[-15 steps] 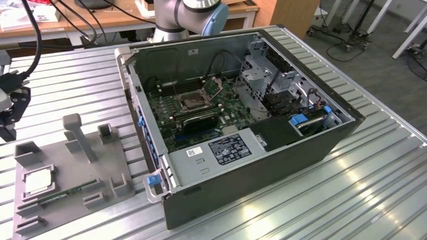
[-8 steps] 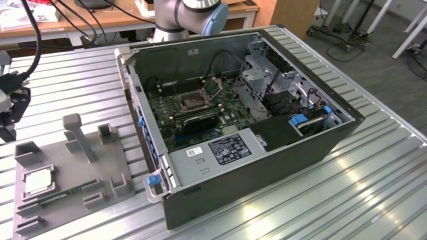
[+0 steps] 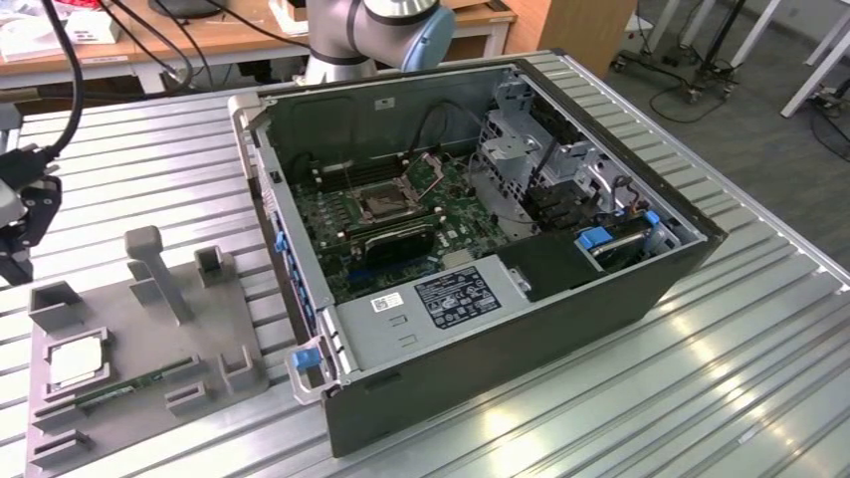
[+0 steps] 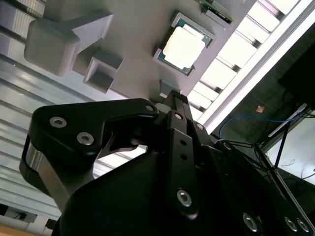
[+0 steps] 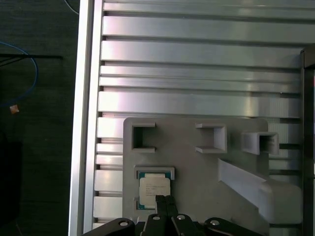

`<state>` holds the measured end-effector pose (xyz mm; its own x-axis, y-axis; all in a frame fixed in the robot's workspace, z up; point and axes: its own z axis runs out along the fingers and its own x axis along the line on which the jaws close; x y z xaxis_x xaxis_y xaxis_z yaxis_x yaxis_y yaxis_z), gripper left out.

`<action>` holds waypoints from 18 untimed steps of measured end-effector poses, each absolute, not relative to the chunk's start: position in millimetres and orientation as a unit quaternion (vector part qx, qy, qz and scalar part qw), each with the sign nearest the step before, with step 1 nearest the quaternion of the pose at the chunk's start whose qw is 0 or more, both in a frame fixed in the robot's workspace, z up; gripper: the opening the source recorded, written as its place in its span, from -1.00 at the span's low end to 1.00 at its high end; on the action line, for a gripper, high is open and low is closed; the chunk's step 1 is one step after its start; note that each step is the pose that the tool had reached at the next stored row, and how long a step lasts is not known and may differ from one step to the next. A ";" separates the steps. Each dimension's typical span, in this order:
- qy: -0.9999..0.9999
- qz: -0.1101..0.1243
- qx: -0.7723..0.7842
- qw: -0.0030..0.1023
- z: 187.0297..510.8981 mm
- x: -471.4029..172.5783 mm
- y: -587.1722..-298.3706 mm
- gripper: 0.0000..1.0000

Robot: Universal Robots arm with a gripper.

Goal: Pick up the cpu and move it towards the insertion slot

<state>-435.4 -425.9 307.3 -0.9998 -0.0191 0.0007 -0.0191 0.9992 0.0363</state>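
Tool (image 5: 165, 198), fingers pressed together, gripping nothing, poised above cpu (image 5: 152, 187) seated in grey holder tray (image 5: 197, 172)

gripper (image 5: 165, 199) hangs pointing straight down; its two fingers (image 4: 173, 101) are pressed flat together

Silvery cpu (image 5: 153, 187), seemingly teal-rimmed; grey tray (image 5: 197, 172)

cpu (image 3: 76, 360) silvery square, flat in grey tray (image 3: 199, 329) recess; insertion slot (image 3: 385, 204) dark, silver-framed, on motherboard (image 3: 398, 249)
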 end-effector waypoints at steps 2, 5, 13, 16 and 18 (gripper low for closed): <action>-1.000 -0.018 0.010 0.000 306.6 -435.4 -425.9 -0.79; -1.000 -0.018 0.010 0.000 305.3 -435.4 -426.0 -0.79; -1.000 -0.018 0.010 0.000 302.2 -435.4 -426.0 -0.79; -1.000 -0.018 0.010 0.000 302.1 -435.5 -426.1 -0.79; -1.000 -0.018 0.010 0.000 301.8 -436.1 -426.1 -0.79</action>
